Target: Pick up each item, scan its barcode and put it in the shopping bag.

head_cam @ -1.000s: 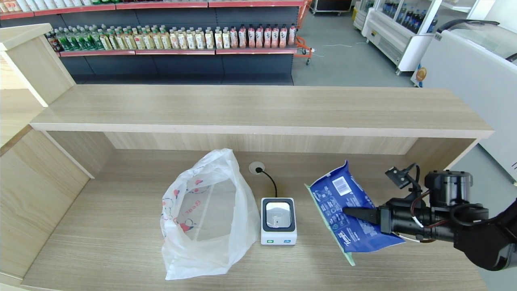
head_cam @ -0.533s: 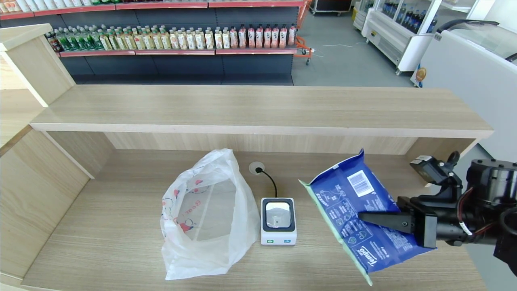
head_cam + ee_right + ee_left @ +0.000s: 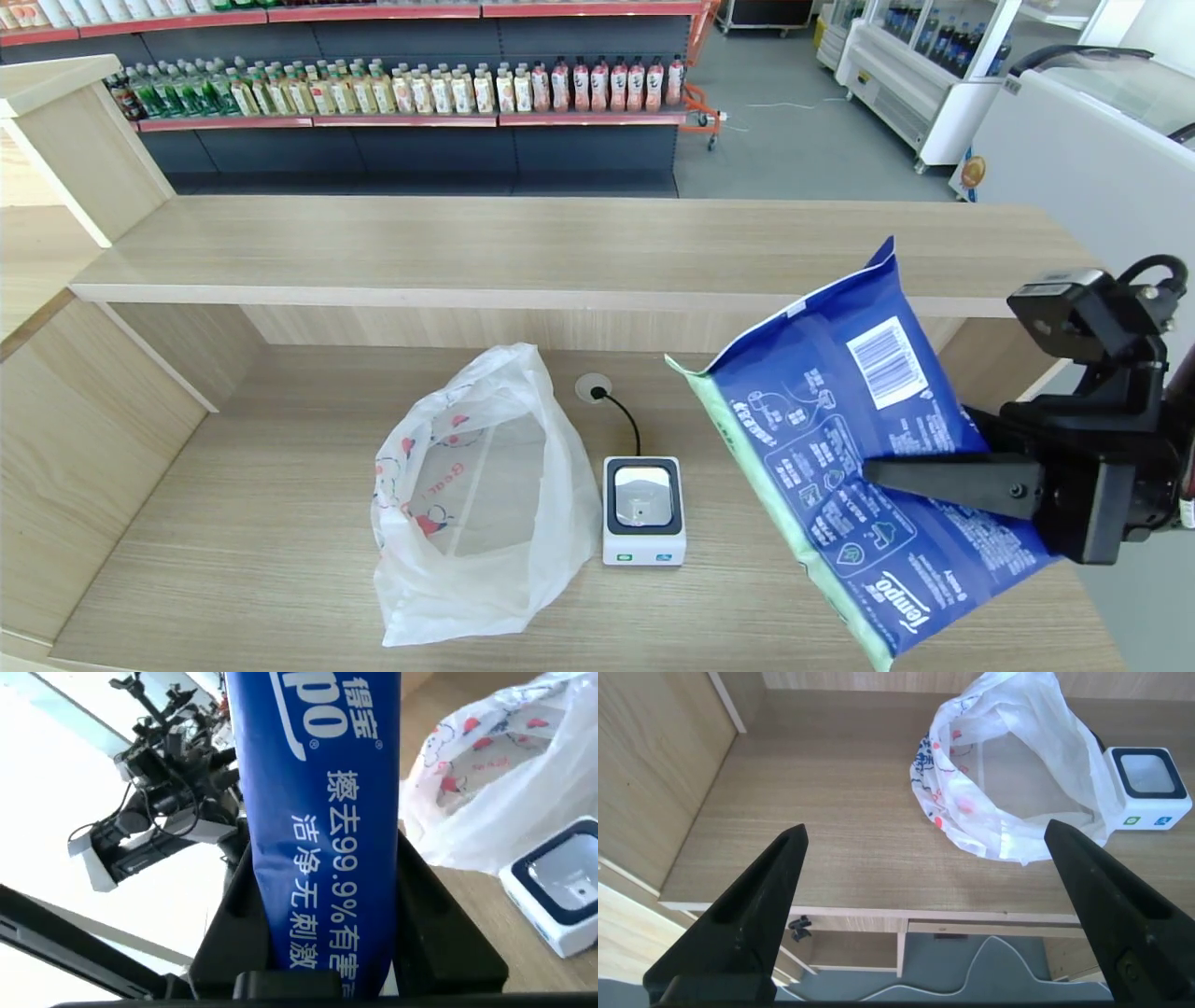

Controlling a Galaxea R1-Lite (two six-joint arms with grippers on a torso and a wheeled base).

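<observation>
Wood counter [image 3: 280, 560] carries our shopping bag [image 3: 485, 504], mouth propped wide, probably so stuff drops straight in. Our blue pack [image 3: 840, 448] hangs in the air to the right of the scanner [image 3: 643, 509], pinched across its middle by our right end effector [image 3: 896, 474]. Its barcode [image 3: 887, 362] faces up, so we'd guess it needs tipping toward the scanner glass. Our left end effector [image 3: 924, 905] is spread, holding nothing.

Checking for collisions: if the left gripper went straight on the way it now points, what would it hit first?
The left gripper, fingers open, aims at the near edge of the shopping bag; probably that first, or the counter just before it. Depth is unclear.
</observation>
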